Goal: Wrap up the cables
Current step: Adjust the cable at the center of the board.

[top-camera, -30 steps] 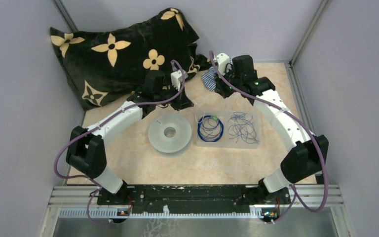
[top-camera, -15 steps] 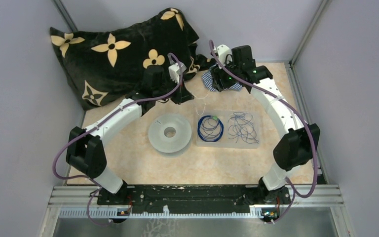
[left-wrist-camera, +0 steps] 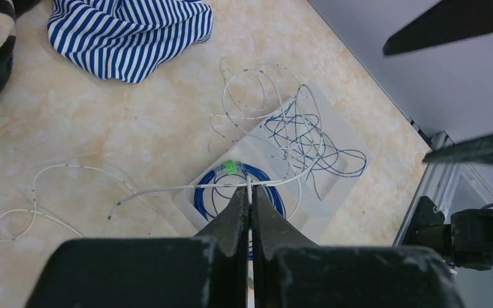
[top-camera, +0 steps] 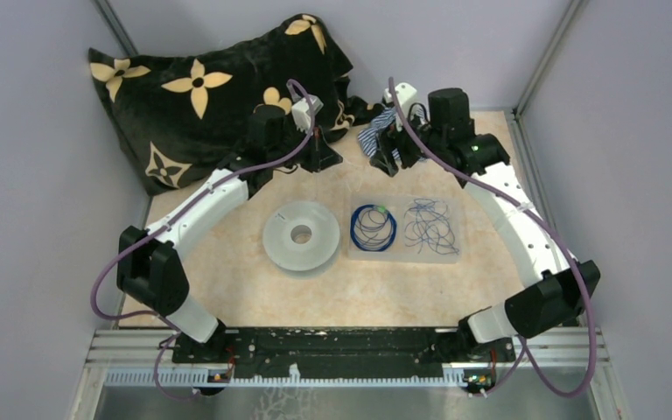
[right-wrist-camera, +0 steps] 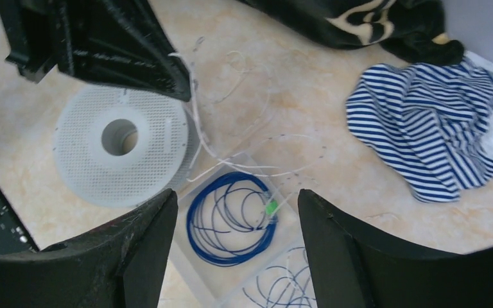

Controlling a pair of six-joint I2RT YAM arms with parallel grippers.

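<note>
**Left gripper pinches a white strand above the coil**

At the left gripper point(left-wrist-camera: 249, 192) we see the jaws pressed together on a whitish cable point(left-wrist-camera: 180, 187). The cable runs out leftward from the tips and loops across the bare table point(left-wrist-camera: 70, 128). Just beneath those tips lies the blue coil point(left-wrist-camera: 200, 192), with its green bit point(left-wrist-camera: 230, 166) on the rim just beyond them. The coil and, further out to the right, the loose tangle point(left-wrist-camera: 308, 138) of blue and white strands both rest on a clear tray point(left-wrist-camera: 356, 138). Far ahead and to the left, a striped cloth point(left-wrist-camera: 128, 32) lies crumpled on the table.

The right gripper point(right-wrist-camera: 234, 196) hangs with its fingers spread wide and nothing between them. We see the same coil directly under the gap, the pale spool point(right-wrist-camera: 147, 154) off to its left and the cloth far to its right. From above, both grippers hover beyond the tray, near a dark flowered blanket point(top-camera: 201, 87).
</note>
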